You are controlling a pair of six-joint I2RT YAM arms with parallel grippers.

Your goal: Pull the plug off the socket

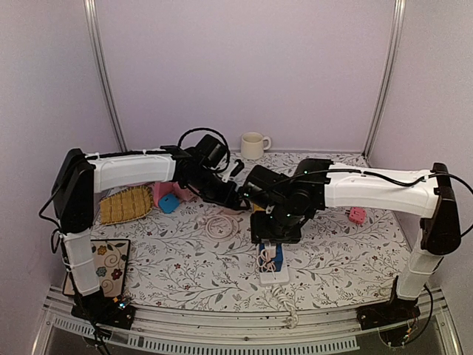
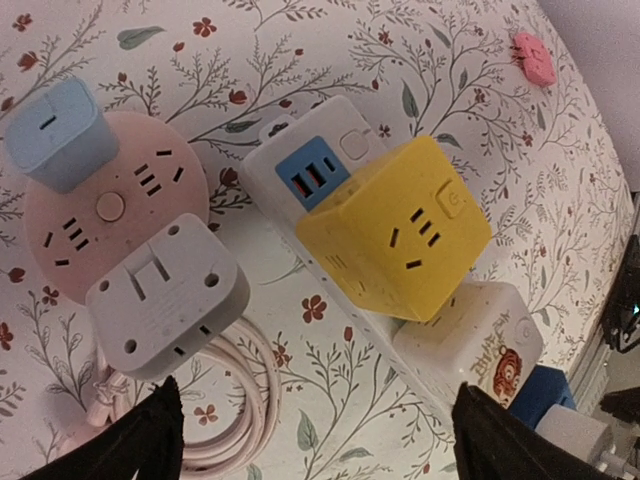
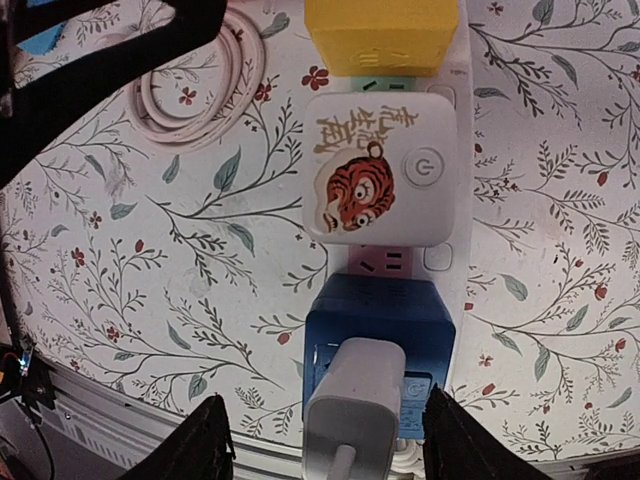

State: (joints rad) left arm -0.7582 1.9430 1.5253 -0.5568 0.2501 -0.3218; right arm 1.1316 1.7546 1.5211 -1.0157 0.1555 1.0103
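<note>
A white power strip (image 3: 462,120) lies on the flower-patterned surface (image 1: 192,266), running towards the near edge. Three things sit on it in a row. Farthest from the edge is a yellow cube socket (image 3: 380,30), then a white cube socket with a tiger picture (image 3: 380,170), then a blue cube adapter (image 3: 380,320). The white plug (image 3: 355,400) is seated in the top face of the blue cube adapter, and its white cord (image 1: 284,303) lies looped over the adapter.

The right jaws hang directly above this end of the strip and stand apart. One dark finger (image 3: 205,445) is on each side of the white plug, and neither touches it. The plug is still fully in its socket.

The left jaws are spread wide and hold nothing. Their dark fingers (image 2: 150,435) hang left of the strip, beside the yellow cube.

Left of the strip lies a round pink socket disc (image 2: 110,210). A pale blue square plug (image 2: 60,135) stands on its far part, and a grey-white adapter block (image 2: 165,295) sits at its near rim. A coiled pale pink cable (image 2: 250,400) lies just beside the disc, on its near side.

A cream mug (image 1: 253,145) stands at the back wall. A woven straw mat (image 1: 126,205) lies under the left arm. A small pink block (image 1: 357,215) rests well apart to the right.
</note>
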